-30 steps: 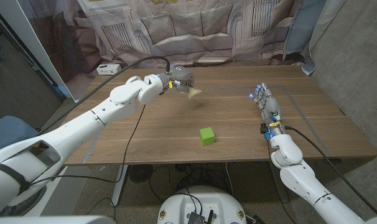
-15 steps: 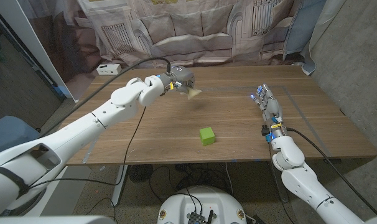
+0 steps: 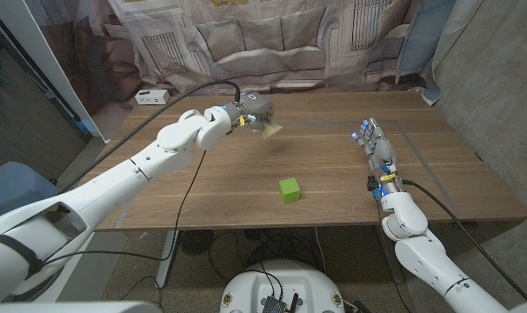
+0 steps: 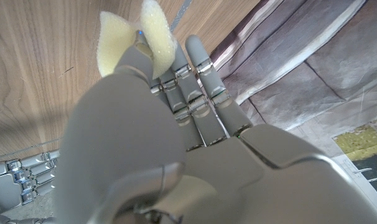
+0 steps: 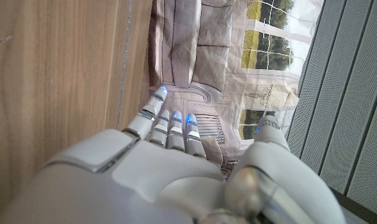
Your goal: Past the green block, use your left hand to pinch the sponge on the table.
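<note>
Almost nothing shifts over the last second: the left hand (image 3: 253, 111) stays where it was, far beyond the green block (image 3: 289, 189), still pinching the pale yellow sponge (image 3: 270, 129) between thumb and fingers, and the left wrist view shows the foam squeezed at the fingertips. The sponge hangs high above the counter (image 3: 203, 187), it seems, well apart from the block. The pinch looks achieved and held. The right hand (image 3: 375, 148), released with fingers extended, waits far to the block's right.
</note>
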Robot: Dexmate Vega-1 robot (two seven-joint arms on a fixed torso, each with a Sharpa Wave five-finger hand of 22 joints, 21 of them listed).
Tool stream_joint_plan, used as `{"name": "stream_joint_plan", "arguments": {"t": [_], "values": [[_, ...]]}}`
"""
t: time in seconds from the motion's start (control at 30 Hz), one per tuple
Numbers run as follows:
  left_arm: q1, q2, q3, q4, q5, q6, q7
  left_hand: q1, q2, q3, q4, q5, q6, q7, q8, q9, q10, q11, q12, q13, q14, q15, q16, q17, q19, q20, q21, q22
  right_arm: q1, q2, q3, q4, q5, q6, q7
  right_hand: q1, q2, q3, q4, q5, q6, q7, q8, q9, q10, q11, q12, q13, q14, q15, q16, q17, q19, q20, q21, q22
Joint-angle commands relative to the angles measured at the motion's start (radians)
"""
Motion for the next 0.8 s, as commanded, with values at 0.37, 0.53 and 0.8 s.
{"name": "stream_joint_plan", "arguments": {"t": [0.37, 0.53, 0.8], "values": [[-0.038, -0.023, 0.014, 0.013, -0.038, 0.005, -0.094, 0.080, 0.070, 0.007, 0.013, 0.002, 0.082, 0.070, 0.004, -0.025, 0.009, -0.004, 0.026, 0.308, 0.045, -0.022, 0.007, 0.037, 0.002, -0.002, 0.024, 0.002, 0.002, -0.001, 0.007, 0.014, 0.018, 0.004, 0.018, 0.008, -0.001, -0.003, 0.000, 0.002, 0.006, 0.006, 0.000, 0.004, 0.002, 0.004, 0.000, 0.006, 0.003, -0.003, -0.003, 0.004, 0.001, -0.005, -0.005, 0.002], [-0.054, -0.029, 0.021, 0.025, -0.045, 0.014, -0.122, 0.046, 0.060, -0.001, 0.031, -0.004, 0.068, 0.045, -0.002, -0.038, 0.002, -0.030, 0.014, 0.301, 0.033, -0.044, -0.015, 0.035, -0.035, -0.017, 0.021, 0.001, 0.004, -0.002, 0.007, 0.016, 0.020, 0.002, 0.020, 0.008, -0.001, -0.003, 0.000, 0.002, 0.007, 0.008, 0.000, 0.004, 0.001, 0.003, 0.000, 0.006, 0.003, -0.002, -0.004, 0.004, 0.001, -0.006, -0.005, 0.002], [-0.074, -0.033, 0.035, 0.041, -0.046, 0.019, -0.149, 0.022, 0.070, 0.011, 0.036, 0.000, 0.003, 0.017, -0.020, -0.044, -0.044, -0.036, -0.044, 0.246, -0.034, -0.036, -0.084, 0.015, -0.097, -0.010, 0.017, -0.003, 0.007, -0.003, 0.007, 0.019, 0.024, -0.002, 0.024, 0.008, -0.001, -0.004, 0.000, 0.002, 0.007, 0.008, -0.001, 0.004, 0.001, 0.004, 0.000, 0.006, 0.003, -0.003, -0.004, 0.005, 0.001, -0.005, -0.005, 0.002]]}}
